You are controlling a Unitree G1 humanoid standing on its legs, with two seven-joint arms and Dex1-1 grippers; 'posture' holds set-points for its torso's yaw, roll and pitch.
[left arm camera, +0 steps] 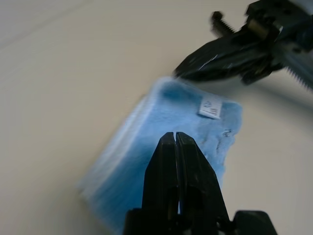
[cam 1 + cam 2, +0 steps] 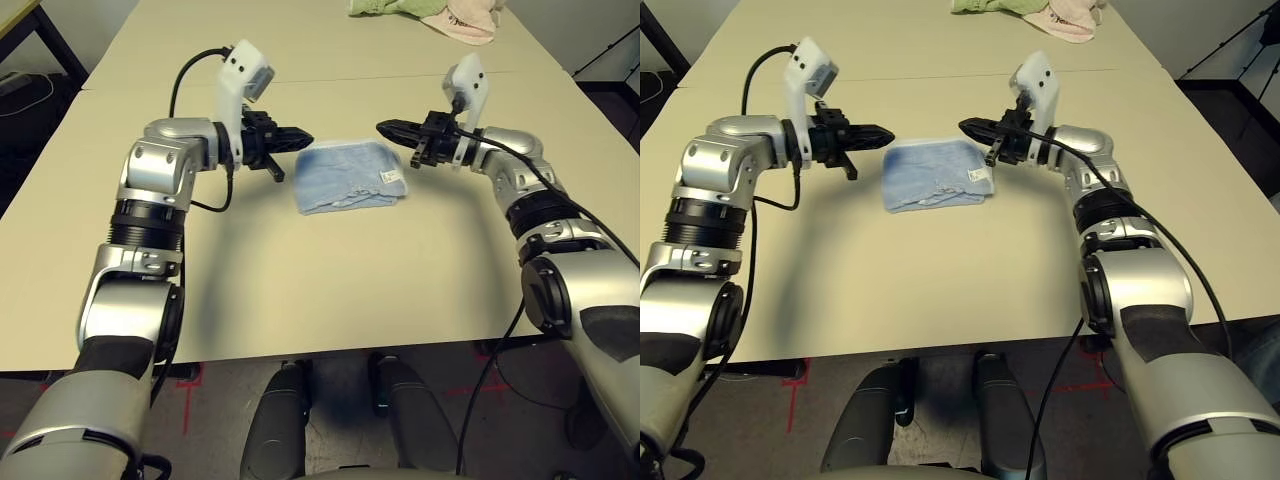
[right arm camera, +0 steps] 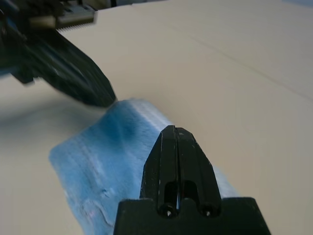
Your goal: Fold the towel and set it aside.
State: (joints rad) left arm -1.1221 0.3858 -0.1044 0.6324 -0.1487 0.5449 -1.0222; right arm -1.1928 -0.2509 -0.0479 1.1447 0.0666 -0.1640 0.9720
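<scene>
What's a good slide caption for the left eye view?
Folded blue towel lies on the table, with the shut left claw and shut right claw hovering empty at either side.

Green cloth (image 2: 385,7) and pink cloth (image 2: 462,20), at the desk's (image 2: 330,290) twelve o'clock edge, cut by the frame; the towel's (image 2: 348,176) white tag (image 2: 392,177) print too small to read; its fold layers perhaps blurred.

Left end effector (image 2: 300,139) and right end effector (image 2: 390,129) both closed, tips facing
</scene>
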